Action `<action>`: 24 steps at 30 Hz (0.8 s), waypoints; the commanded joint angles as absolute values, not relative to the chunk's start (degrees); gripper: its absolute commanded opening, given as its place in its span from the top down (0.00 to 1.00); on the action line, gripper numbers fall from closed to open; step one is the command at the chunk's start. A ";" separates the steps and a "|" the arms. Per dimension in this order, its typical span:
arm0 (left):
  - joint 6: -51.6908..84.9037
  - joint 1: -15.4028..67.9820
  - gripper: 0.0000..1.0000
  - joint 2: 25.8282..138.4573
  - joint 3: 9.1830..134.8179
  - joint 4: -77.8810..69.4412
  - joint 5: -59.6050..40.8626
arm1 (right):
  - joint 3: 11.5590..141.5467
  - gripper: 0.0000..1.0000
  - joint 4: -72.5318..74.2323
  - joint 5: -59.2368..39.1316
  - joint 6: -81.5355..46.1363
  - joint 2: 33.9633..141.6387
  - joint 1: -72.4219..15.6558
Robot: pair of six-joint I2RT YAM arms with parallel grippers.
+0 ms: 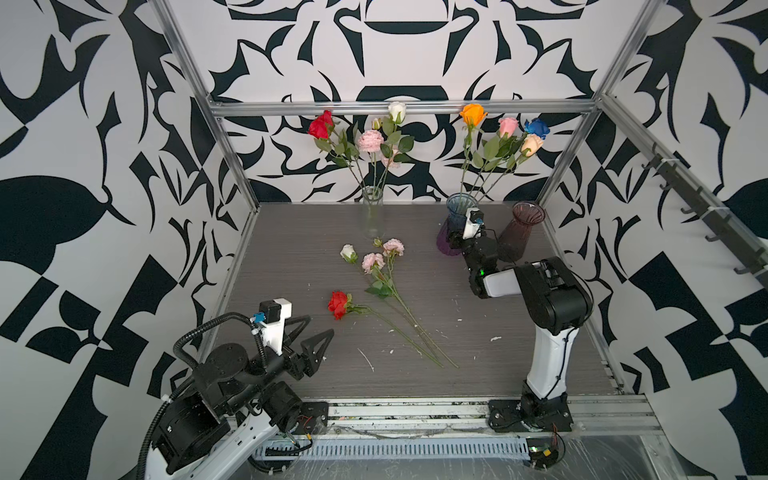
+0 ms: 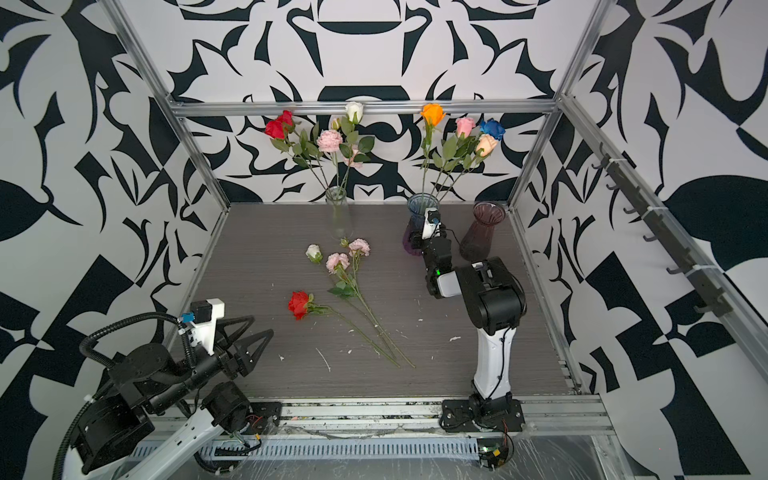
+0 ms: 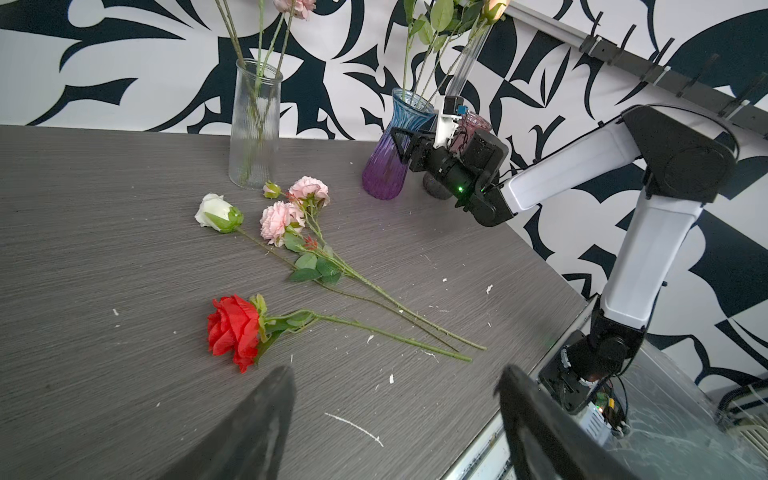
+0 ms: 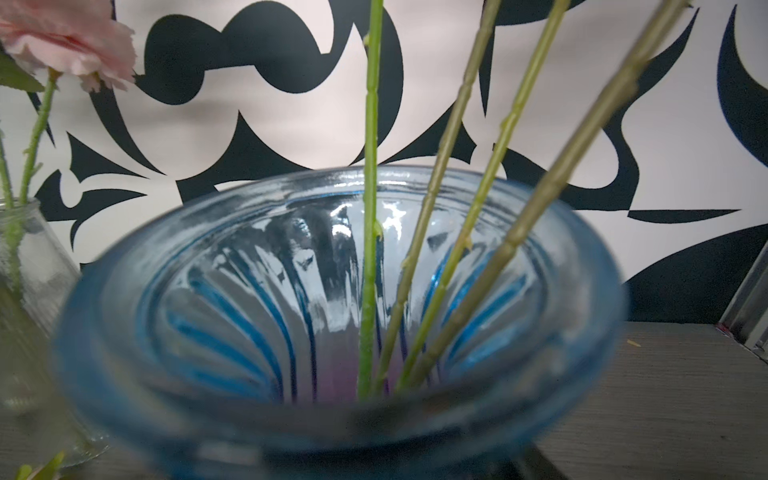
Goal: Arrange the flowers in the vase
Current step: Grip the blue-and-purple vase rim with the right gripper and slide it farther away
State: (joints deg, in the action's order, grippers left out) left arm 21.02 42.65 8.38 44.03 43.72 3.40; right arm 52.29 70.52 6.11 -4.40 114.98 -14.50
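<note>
Three flowers (image 1: 380, 286) flat on table (image 1: 291, 249), right tool (image 1: 453, 242) at blue vase (image 1: 459, 208)

You get bright, even, diffuse light in both top views. The grey wood-grain tabletop (image 1: 291, 257) shows only faint, soft shadows under the long-stemmed artificial flowers (image 1: 379, 289) lying on it. In your left wrist view the left gripper (image 3: 395, 370) sits too close to focus, and its two black fingers (image 3: 249, 432) are smeared. In your right wrist view the blue ribbed glass vase (image 4: 332, 291) has a blurred near rim and white glints on its inner wall, while the green stems (image 4: 370, 166) are sharper.
</note>
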 commanded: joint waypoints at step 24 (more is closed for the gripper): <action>20.88 42.45 0.19 9.77 44.08 43.42 3.60 | 54.66 0.00 62.39 -1.93 -7.56 117.19 -10.99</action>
